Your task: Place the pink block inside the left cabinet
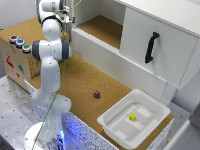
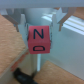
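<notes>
In the wrist view the pink block [image 2: 40, 41], a pinkish-red cube with black letters on its faces, sits between the two fingers of my gripper [image 2: 41, 28], which is shut on it. Behind the block lies a white surface with cork-brown areas at either side. In the exterior view the gripper [image 1: 68, 15] is raised at the top of the picture, beside the outer side wall of the left cabinet [image 1: 102, 27], an open white compartment with a cork floor. The block itself does not show in that view.
A white door with a black handle [image 1: 152, 47] fronts the compartment on the exterior view's right. A dark purple cube [image 1: 96, 94] lies on the cork table. A yellow cube [image 1: 132, 117] sits in a white tray [image 1: 112, 125]. A cardboard box [image 1: 15, 57] stands at the left.
</notes>
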Robot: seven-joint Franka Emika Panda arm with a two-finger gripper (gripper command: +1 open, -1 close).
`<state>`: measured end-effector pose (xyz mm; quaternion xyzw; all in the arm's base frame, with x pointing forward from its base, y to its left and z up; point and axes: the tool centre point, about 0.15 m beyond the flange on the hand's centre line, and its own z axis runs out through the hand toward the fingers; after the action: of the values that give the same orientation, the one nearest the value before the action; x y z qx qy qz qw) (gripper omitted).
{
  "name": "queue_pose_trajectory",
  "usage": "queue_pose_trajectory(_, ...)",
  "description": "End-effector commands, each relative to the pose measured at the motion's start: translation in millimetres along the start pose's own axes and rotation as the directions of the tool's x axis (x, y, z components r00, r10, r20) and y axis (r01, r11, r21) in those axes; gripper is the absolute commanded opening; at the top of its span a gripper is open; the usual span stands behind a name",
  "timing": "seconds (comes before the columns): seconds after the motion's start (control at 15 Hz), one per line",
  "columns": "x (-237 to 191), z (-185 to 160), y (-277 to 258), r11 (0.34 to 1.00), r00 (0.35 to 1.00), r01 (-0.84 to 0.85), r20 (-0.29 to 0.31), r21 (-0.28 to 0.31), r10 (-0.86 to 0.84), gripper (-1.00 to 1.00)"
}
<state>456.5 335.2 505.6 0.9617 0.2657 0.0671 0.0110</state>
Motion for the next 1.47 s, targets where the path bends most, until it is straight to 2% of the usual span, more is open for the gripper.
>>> queue_pose_trajectory(0.0, -37, 11, 93, 0.986, 0.951, -0.164, -0.260, 0.034, 0.167, -1.00)
queue_pose_trajectory(0.2, -13, 13, 127, 0.966, 0.919, -0.259, -0.303, 0.017, 0.252, -1.00)
queue_pose_trajectory(0.33, 5, 20, 136, 0.951, 0.894, -0.306, -0.334, 0.028, 0.298, -1.00)
queue_pose_trajectory(0.47, 24, 31, 139, 0.945, 0.880, -0.326, -0.369, -0.012, 0.299, -1.00)
queue_pose_trajectory(0.67, 55, 49, 144, 0.937, 0.868, -0.350, -0.377, -0.007, 0.322, -1.00)
queue_pose_trajectory(0.87, 83, 45, 156, 0.932, 0.856, -0.361, -0.395, 0.005, 0.334, -1.00)
queue_pose_trajectory(1.0, 96, 35, 167, 0.927, 0.845, -0.375, -0.415, -0.013, 0.336, -1.00)
queue_pose_trajectory(1.4, 118, 44, 202, 0.895, 0.833, -0.444, -0.388, -0.047, 0.393, -1.00)
